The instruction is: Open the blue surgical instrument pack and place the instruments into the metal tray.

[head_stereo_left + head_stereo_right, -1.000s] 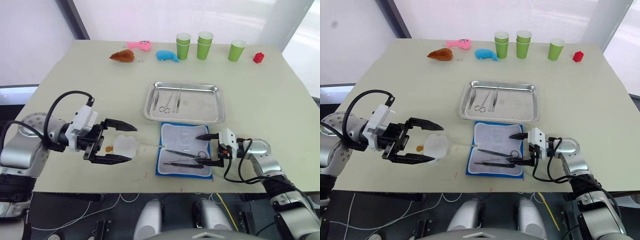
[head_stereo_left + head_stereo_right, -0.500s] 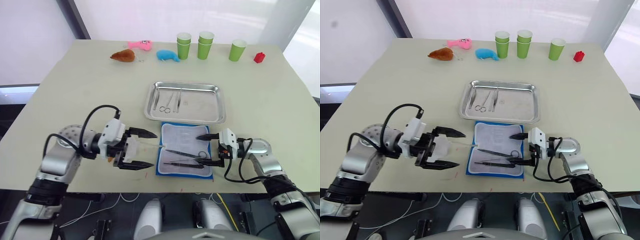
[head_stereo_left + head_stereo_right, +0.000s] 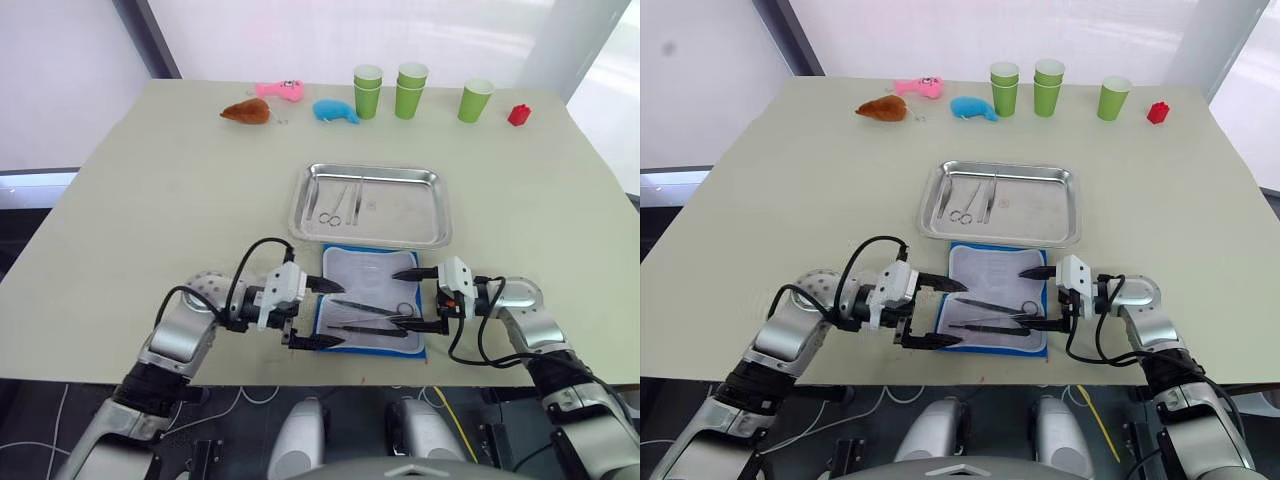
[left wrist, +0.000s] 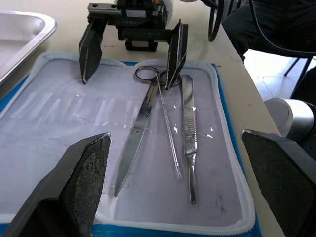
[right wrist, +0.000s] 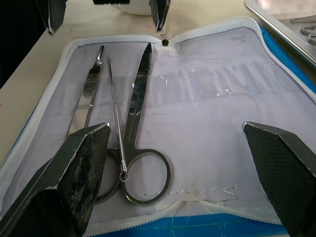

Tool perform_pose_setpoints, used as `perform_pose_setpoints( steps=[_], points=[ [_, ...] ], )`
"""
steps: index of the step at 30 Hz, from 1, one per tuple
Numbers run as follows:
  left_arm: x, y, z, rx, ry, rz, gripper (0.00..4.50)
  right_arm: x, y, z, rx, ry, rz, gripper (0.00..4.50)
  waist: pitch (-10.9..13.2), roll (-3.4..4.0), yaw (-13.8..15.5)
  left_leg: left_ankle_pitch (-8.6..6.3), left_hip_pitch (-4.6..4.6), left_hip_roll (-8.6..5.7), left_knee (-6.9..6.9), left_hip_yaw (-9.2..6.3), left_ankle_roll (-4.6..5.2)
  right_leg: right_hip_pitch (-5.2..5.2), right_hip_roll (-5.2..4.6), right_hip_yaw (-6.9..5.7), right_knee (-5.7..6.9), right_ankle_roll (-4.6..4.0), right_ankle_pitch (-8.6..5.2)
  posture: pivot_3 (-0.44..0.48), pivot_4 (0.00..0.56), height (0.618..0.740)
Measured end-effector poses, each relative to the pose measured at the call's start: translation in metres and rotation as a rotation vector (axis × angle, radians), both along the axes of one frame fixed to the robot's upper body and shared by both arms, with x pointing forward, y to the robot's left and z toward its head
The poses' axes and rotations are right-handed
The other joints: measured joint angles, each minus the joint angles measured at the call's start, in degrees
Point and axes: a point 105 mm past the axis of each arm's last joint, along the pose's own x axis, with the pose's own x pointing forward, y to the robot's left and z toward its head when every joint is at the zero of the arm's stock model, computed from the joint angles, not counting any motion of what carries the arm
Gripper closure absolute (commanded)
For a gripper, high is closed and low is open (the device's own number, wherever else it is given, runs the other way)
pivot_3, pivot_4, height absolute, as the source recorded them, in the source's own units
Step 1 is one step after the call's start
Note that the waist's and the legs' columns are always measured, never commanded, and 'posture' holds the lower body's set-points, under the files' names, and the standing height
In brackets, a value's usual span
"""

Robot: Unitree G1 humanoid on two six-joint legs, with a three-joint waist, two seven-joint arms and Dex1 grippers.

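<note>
A broad table (image 3: 180,170) with a pale cream top takes up most of the frame, its far edge running across the upper part and its near edge along the bottom. Behind it, bright white panels (image 3: 300,35) glow evenly, like frosted windows or backlit walls, split by a dark slanted post (image 3: 145,35) at upper left. A wide pale column (image 3: 575,40) stands at upper right. Light is soft and diffuse, with faint shadows on the tabletop. Below the near edge, at lower left, dark floor (image 3: 60,440) shows with thin white cables (image 3: 230,405) trailing across it.
</note>
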Motion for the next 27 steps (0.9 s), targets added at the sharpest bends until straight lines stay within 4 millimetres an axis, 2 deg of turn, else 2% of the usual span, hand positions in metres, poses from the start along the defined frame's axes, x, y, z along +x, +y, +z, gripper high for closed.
perform_pose_setpoints(
  steps=[7, 11, 27],
  points=[
    [0.001, -0.012, -0.014, -0.048, 0.042, 0.018, 0.02, 0.000, -0.001, 0.000, -0.001, 0.000, -0.004, 0.00, -0.02, 0.02, 0.05, 0.00, 0.00, 0.00, 0.03, -0.03, 0.00, 0.01, -0.02, 0.00, 0.01, 0.01, 0.01, 0.000, 0.150, 0.740],
    [0.004, -0.011, -0.021, -0.034, 0.035, 0.019, 0.02, 0.000, -0.001, 0.000, 0.000, 0.000, -0.009, 0.00, -0.03, 0.06, 0.07, 0.00, 0.01, -0.02, 0.04, -0.02, 0.00, 0.01, -0.01, -0.02, 0.03, 0.00, 0.00, 0.000, 0.150, 0.740],
    [0.017, -0.003, -0.021, -0.005, -0.005, -0.027, 0.02, 0.001, -0.001, -0.001, -0.001, 0.006, -0.020, 0.00, -0.08, 0.14, 0.10, 0.01, 0.01, -0.02, 0.18, -0.02, 0.01, 0.06, 0.01, -0.07, 0.11, 0.01, 0.01, 0.000, 0.150, 0.740]
  ],
)
